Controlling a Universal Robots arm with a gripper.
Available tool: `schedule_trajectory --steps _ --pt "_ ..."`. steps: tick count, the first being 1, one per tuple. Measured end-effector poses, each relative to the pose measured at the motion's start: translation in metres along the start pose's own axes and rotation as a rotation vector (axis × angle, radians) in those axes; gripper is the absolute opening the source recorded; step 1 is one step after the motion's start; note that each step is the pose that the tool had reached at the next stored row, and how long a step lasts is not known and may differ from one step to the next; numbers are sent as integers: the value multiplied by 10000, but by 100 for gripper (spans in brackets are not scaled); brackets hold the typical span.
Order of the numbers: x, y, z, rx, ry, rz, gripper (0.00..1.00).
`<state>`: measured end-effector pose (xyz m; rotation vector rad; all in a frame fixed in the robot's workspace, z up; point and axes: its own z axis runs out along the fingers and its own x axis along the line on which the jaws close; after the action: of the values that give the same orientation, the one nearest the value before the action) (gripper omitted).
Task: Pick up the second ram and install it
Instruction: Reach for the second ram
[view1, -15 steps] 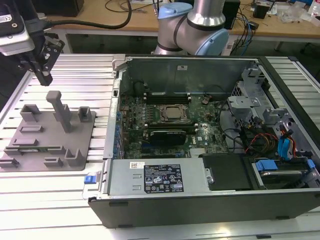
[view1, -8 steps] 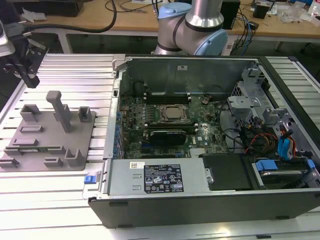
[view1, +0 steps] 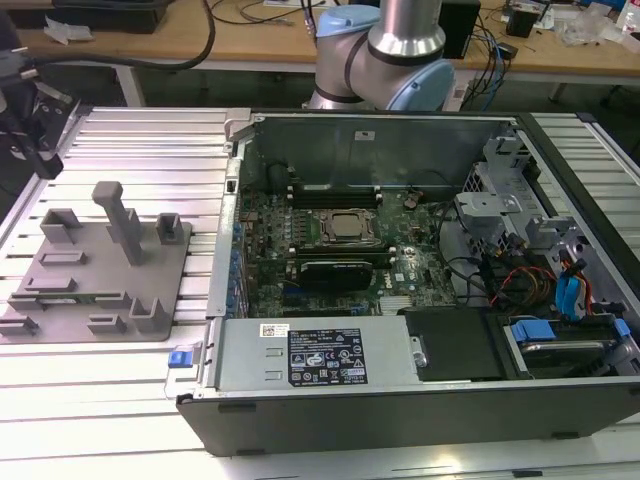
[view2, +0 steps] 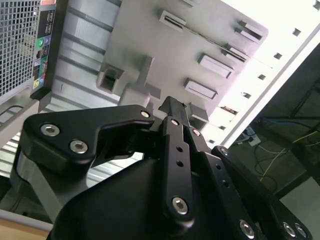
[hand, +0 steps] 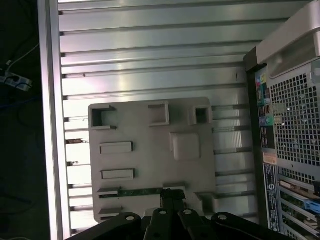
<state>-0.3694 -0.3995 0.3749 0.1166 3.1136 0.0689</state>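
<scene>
The second ram (hand: 140, 191) is a slim green stick lying in a long slot near one edge of the grey fixture plate (hand: 150, 160). In the exterior view the ram (view1: 85, 297) lies low on that plate (view1: 150, 275), at the exterior view's left. My gripper (hand: 173, 194) hangs well above the plate, its black fingers shut together with nothing between them and the tips off to one side of the ram. It shows as a dark shape (view1: 45, 160) above the plate's far left corner. From the side, in the second wrist view, the gripper (view2: 172, 106) points down at the plate.
The open computer case (view1: 420, 400) lies to the exterior view's right of the plate, with a processor (view1: 345, 228), long black slots (view1: 330, 192) and a black card (view1: 335, 272) inside. Grey posts (view1: 120, 220) stand up from the plate. The ribbed metal table (hand: 150, 65) ends at a rail (hand: 47, 125).
</scene>
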Motion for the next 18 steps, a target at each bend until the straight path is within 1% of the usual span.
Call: schedule_trajectory --steps 1,2,3,4,6,7,10,11,13,15,18 --pt "16 -2 3 0 1 0 8" --pt "51 -6 10 0 0 0 8" --pt "72 -8 15 0 1 0 8" --pt "113 -12 24 0 1 0 8" --pt "145 -23 39 0 1 -1 8" --pt "170 -46 53 0 0 0 8" --pt "185 -101 88 0 0 0 8" --pt "186 -118 107 1 1 0 8" --pt "188 -149 174 0 1 1 8" --pt "189 -162 200 0 1 0 8" --pt "191 -193 262 0 2 1 8"
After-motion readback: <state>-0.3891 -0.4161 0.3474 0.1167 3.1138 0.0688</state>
